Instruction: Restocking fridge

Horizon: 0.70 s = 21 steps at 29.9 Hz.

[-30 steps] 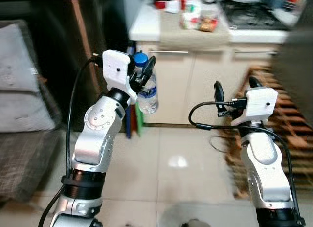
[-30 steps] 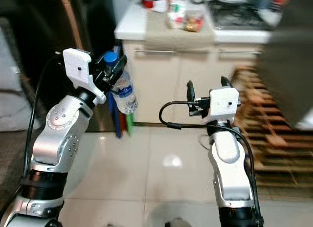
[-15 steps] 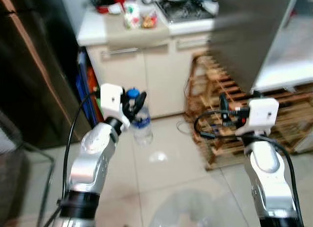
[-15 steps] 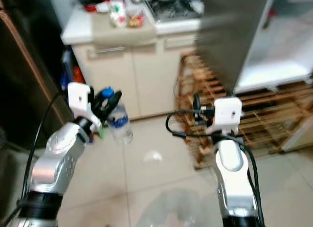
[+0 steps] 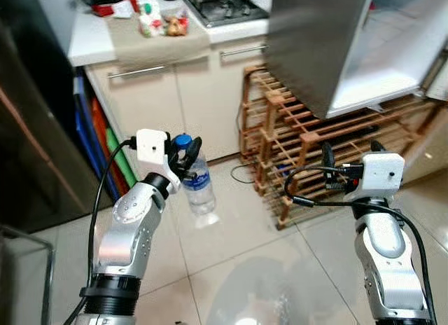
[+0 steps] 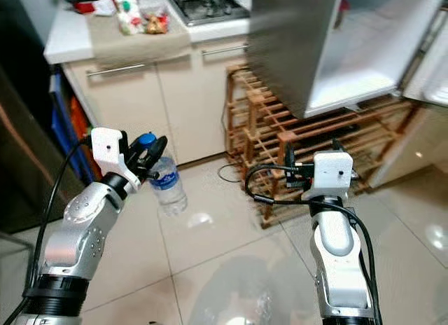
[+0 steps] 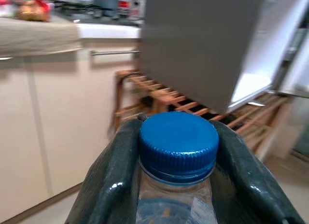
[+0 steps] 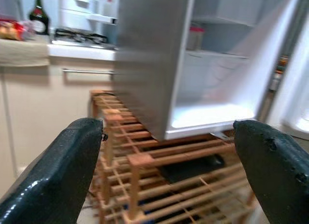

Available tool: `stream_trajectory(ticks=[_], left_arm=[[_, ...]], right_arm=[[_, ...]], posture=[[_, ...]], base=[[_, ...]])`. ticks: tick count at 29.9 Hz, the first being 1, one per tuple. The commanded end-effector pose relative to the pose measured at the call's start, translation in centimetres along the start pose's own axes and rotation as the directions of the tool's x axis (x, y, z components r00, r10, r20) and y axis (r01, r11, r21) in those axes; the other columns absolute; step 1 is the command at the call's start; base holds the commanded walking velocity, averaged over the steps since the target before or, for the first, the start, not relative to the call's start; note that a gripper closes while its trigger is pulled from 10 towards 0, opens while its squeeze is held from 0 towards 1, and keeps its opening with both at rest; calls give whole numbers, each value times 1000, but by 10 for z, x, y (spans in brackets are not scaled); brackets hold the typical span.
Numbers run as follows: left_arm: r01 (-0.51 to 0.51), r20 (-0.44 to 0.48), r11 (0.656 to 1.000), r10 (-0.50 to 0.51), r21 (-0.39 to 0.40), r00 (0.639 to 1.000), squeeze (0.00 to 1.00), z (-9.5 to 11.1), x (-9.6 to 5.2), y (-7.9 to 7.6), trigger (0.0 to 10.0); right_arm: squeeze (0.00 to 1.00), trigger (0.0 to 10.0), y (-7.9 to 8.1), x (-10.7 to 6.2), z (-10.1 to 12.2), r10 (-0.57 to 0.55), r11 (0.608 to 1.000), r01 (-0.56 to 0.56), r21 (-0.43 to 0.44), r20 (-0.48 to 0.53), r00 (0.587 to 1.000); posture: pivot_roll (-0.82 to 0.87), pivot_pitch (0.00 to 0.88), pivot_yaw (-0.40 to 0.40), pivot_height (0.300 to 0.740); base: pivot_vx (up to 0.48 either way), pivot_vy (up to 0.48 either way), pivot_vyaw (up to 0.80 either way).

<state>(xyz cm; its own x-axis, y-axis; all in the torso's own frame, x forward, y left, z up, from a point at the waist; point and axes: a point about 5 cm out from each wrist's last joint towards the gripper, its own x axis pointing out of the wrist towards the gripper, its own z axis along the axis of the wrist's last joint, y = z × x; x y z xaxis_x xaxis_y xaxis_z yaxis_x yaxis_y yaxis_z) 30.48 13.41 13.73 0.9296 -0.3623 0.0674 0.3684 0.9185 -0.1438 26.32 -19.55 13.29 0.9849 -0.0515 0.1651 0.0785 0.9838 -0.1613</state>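
Clearly the left hand (image 5: pixel 187 159) grips the water bottle (image 5: pixel 199 190) by its blue-capped neck, a sound hold; it looks light, thin-walled, slippery. At three o'clock, the right hand (image 6: pixel 311 151) gapes empty.

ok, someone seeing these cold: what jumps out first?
First, the clear plastic water bottle with a blue cap, held by its neck in the left gripper above the pale tiled floor. Next, the open silver fridge ahead on the robot's right, its white interior lit, sitting on a slatted wooden rack. The right gripper is raised with fingers spread wide, holding nothing, facing that fridge.
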Motion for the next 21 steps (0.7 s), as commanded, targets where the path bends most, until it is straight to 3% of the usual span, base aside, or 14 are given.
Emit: stream_trajectory(ticks=[1,8,21], left_arm=[[11,37,1000,-12,12,999,0,7,2,0,10000],[30,35,999,-31,20,999,0,8,4,-4,10000],[-7,13,998,6,70,1000,0,8,8,3,10000]], right_arm=[[0,10000,0,-1,3,0,1000,0,-9,19,1000],[0,10000,3,-3,2,9,1000,-9,-8,15,1000],[0,10000,4,-9,0,5,1000,-5,-7,10,1000]], posture=[[-157,0,68,740],[-163,0,76,740],[-172,0,101,740]], base=[[0,-458,-738],[0,-429,-737],[0,0,-678]])
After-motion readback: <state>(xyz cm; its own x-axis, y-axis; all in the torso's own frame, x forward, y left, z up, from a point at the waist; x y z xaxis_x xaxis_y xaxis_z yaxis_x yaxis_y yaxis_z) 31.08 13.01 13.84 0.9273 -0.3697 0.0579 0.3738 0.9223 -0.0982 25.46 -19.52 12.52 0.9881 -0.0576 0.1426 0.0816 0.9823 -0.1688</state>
